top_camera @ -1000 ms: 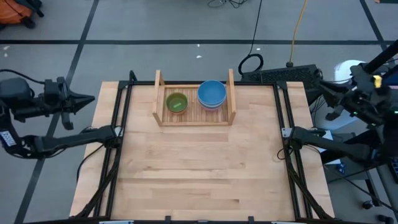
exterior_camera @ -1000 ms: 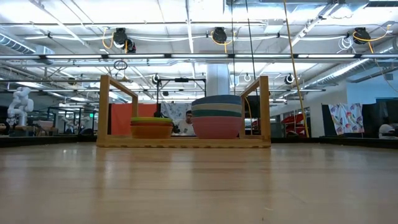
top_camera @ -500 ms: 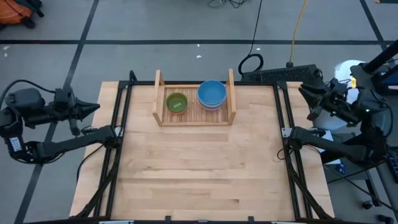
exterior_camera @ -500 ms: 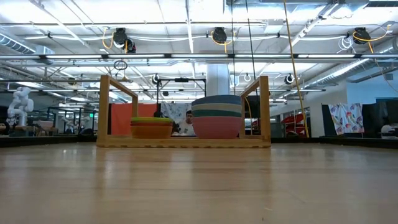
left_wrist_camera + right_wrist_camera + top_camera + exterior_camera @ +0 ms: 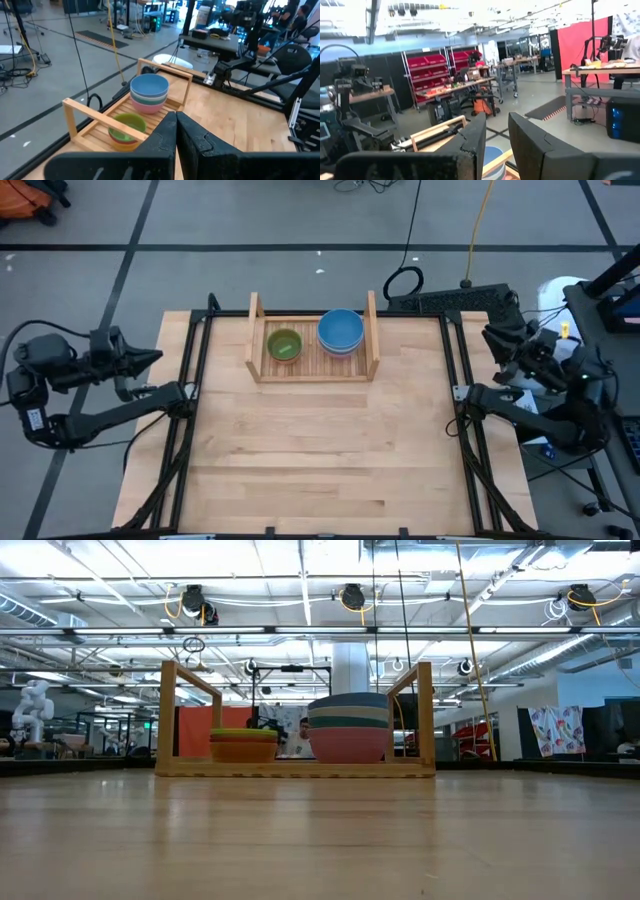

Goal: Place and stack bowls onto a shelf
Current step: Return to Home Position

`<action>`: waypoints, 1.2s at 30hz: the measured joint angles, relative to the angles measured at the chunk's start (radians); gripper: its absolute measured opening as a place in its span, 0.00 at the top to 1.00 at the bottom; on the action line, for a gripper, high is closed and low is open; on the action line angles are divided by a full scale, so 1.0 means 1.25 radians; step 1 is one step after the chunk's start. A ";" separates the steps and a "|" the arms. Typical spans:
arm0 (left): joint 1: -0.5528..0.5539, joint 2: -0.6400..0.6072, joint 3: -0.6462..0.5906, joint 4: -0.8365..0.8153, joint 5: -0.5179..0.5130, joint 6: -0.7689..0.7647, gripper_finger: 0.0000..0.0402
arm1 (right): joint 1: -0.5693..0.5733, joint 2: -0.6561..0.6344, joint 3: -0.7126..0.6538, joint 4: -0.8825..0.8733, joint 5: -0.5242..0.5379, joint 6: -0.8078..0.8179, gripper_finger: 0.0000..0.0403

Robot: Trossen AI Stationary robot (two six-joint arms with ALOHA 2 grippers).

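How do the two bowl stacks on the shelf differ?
Top bowl: the left stack ends in green, the right stack in blue. Height: in the low view the right stack stands taller than the left stack. Width: the right stack's bowls look wider than the left stack's. Both sit upright, mouths up, on the shelf between its side boards.

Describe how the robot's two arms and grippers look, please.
Both arms are black, made of slim jointed links. The left gripper and right gripper each end in two matte, wedge-shaped dark fingers. A black cable loops above the left arm, which bears a small white label; the right arm shows a small yellow mark.
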 joint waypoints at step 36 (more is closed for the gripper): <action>0.000 -0.027 -0.152 0.093 0.068 -0.054 0.98 | 0.001 -0.063 -0.365 0.260 -0.063 0.003 0.81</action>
